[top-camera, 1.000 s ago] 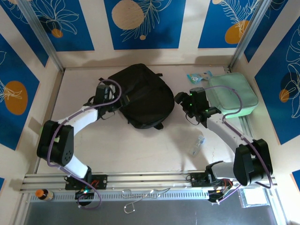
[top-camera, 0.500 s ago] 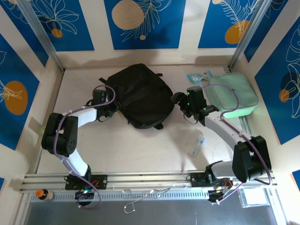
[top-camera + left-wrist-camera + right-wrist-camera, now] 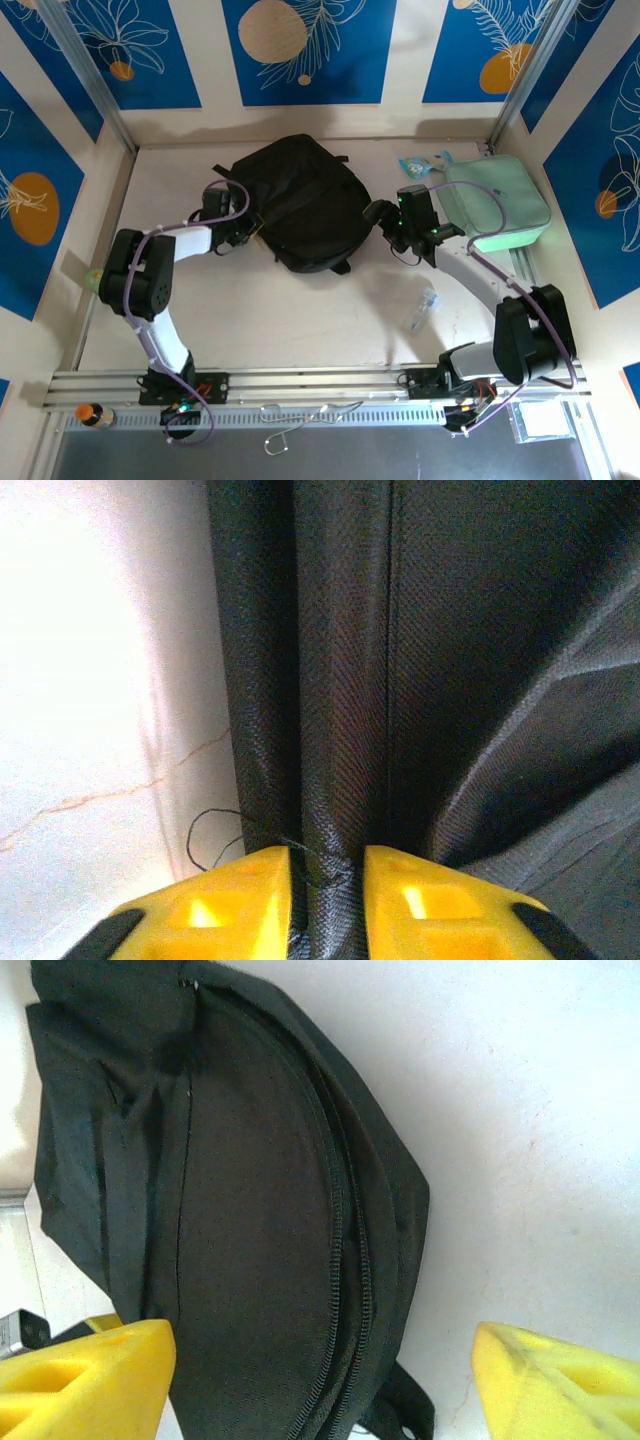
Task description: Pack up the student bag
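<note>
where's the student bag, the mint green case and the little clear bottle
student bag (image 3: pixel 305 205): top external view, middle of its black front panel
mint green case (image 3: pixel 510 195): top external view, flat top face
clear bottle (image 3: pixel 421 309): top external view, middle of its body

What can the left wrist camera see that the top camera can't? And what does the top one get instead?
Left wrist camera, up close: the yellow fingers of the left gripper pinch a fold of the student bag, and a loose thread curls beside the seam. Top camera, from above: the right gripper open beside the bag, a mint-green case, a clear bottle and a blue packet. Both: the black bag lying on the pale table.
</note>
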You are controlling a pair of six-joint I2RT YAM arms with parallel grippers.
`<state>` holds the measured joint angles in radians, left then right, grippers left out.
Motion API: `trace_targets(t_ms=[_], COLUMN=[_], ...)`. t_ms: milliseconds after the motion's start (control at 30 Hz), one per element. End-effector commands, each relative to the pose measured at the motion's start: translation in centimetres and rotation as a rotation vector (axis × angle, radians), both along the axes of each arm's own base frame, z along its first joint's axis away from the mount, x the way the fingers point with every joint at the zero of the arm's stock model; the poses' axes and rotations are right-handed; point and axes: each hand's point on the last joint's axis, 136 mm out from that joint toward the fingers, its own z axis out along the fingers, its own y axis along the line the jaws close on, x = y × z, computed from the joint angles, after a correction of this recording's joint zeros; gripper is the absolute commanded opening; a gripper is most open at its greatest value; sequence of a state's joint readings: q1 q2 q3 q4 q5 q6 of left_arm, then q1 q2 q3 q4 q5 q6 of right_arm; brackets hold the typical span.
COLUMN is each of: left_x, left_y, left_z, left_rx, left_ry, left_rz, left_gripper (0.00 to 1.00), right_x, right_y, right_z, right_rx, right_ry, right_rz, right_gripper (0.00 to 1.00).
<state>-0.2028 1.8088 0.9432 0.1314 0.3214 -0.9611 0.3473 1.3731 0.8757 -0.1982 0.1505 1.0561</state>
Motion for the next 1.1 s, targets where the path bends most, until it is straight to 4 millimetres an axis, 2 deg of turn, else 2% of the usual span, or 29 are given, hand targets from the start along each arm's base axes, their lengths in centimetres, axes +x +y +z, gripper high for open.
trace_targets(t_ms=[0, 133, 267, 467, 567, 733, 833, 1067], left_x=[1.4, 1.5, 1.5, 2.2, 2.4, 2.6, 2.7, 1.9], left_y=[-0.5, -0.1, 0.6, -0.1, -0.8, -1.1, -1.2, -1.2], left_z=[1.1, 1.1, 0.9, 1.1, 1.1, 1.1, 2.3, 8.0], left_rx=[-0.043, -0.036, -0.022, -0.060, -0.093, -0.113, -0.116, -0.108], left_ry=[-0.039, -0.039, -0.038, -0.059, -0.061, -0.068, -0.107, -0.238], left_rz=[-0.002, 0.021, 0.057, 0.032, 0.013, 0.002, -0.011, -0.059], left_gripper=[0.19, 0.10, 0.09, 0.23, 0.24, 0.11, 0.00, 0.00], right_x=[-0.6, -1.0, -1.1, -1.1, -1.2, -1.1, -1.0, 1.0], right_y=[1.4, 2.2, 2.3, 2.3, 2.4, 2.9, 2.9, 2.6], right_z=[-1.4, -3.0, -4.0, -4.7, -5.2, -5.9, -6.3, -7.3], right_rx=[0.044, 0.070, 0.074, 0.065, 0.068, 0.081, 0.074, 0.039], right_ry=[0.052, 0.106, 0.132, 0.151, 0.167, 0.184, 0.190, 0.175], right_rz=[0.068, 0.100, 0.101, 0.101, 0.104, 0.121, 0.125, 0.148], right_gripper=[0.73, 0.66, 0.64, 0.64, 0.64, 0.58, 0.53, 0.41])
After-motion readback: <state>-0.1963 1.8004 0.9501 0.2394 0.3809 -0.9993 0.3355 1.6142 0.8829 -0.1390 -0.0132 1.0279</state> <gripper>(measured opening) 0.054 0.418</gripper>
